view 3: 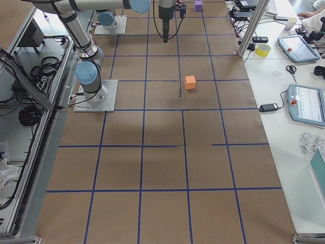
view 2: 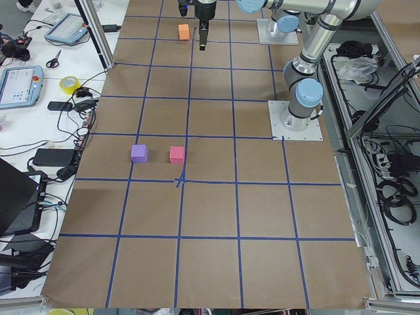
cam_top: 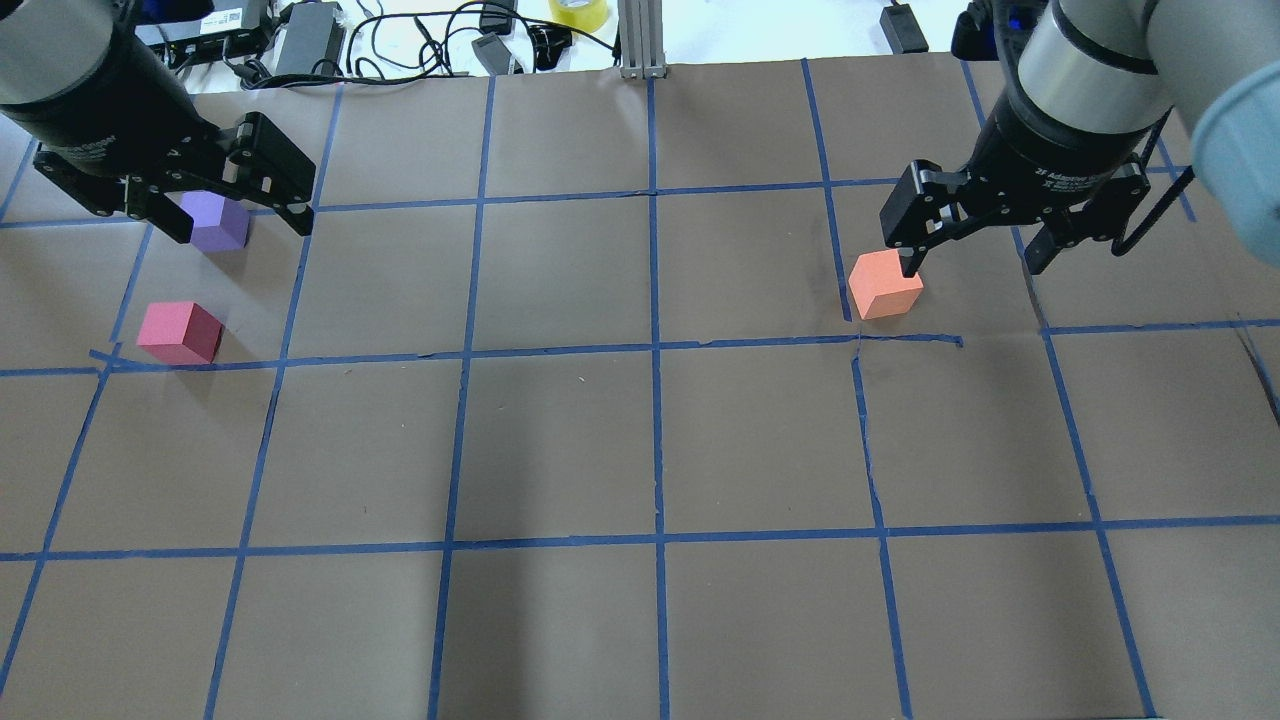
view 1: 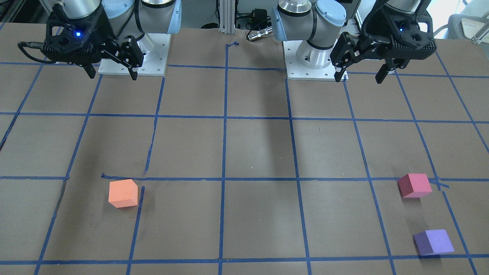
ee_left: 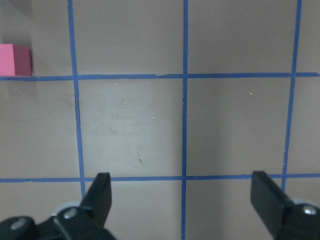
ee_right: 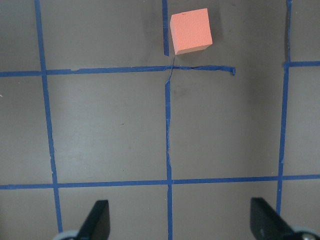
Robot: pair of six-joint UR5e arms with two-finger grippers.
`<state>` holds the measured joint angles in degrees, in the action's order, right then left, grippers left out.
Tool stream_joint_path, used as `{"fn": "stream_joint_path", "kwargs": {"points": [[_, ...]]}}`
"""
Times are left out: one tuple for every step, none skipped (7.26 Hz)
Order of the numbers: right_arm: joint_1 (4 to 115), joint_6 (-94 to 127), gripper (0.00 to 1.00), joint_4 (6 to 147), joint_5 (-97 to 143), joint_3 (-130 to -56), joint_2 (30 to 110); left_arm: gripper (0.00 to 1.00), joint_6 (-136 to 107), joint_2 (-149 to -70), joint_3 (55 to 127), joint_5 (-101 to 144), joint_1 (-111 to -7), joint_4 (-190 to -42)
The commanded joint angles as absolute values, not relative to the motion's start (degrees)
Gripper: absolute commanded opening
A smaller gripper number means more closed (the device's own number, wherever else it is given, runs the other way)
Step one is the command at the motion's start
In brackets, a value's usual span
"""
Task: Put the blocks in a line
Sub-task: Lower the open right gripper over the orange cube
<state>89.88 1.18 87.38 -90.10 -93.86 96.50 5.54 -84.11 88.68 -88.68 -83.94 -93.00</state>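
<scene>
Three cubes lie apart on the brown table. The orange block (view 1: 123,193) (cam_top: 885,285) is on my right side and shows at the top of the right wrist view (ee_right: 191,31). The pinkish-red block (view 1: 414,185) (cam_top: 180,332) and the purple block (view 1: 433,242) (cam_top: 218,222) lie close together on my left side. The pinkish-red one shows at the left edge of the left wrist view (ee_left: 14,60). My left gripper (view 1: 359,78) (ee_left: 185,200) and right gripper (view 1: 112,74) (ee_right: 181,220) hang open and empty, well above the table near the bases.
Blue tape lines (cam_top: 655,350) divide the table into squares. The arm bases (view 1: 131,57) (view 1: 315,63) stand at the robot's edge. Cables, power bricks and a yellow tape roll (cam_top: 578,12) lie beyond the far edge. An aluminium post (cam_top: 640,40) stands there too.
</scene>
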Motion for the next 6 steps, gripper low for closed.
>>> {"fn": "stream_joint_path", "kwargs": {"points": [[89.7, 1.2, 1.0, 87.5, -90.0, -93.9, 96.6, 1.0, 5.5, -84.0, 88.7, -88.7, -83.9, -93.0], [89.9, 1.1, 1.0, 87.9, -89.7, -93.9, 96.5, 1.0, 5.5, -84.0, 88.7, -88.7, -83.8, -92.9], [89.8, 1.0, 1.0, 89.5, -89.6, -93.9, 96.1, 1.0, 5.5, -84.1, 88.7, -88.6, -83.8, -92.9], [89.6, 1.2, 1.0, 91.1, -90.4, -94.1, 95.9, 1.0, 5.5, -84.3, 88.7, -88.5, -83.9, -92.6], [89.6, 1.1, 1.0, 91.1, -90.4, -94.1, 95.8, 1.0, 5.5, -84.3, 88.7, -88.6, -83.8, -92.7], [89.4, 1.9, 1.0, 89.4, -89.9, -94.3, 95.7, 1.0, 5.5, -84.3, 88.7, -88.6, -83.8, -92.7]]}}
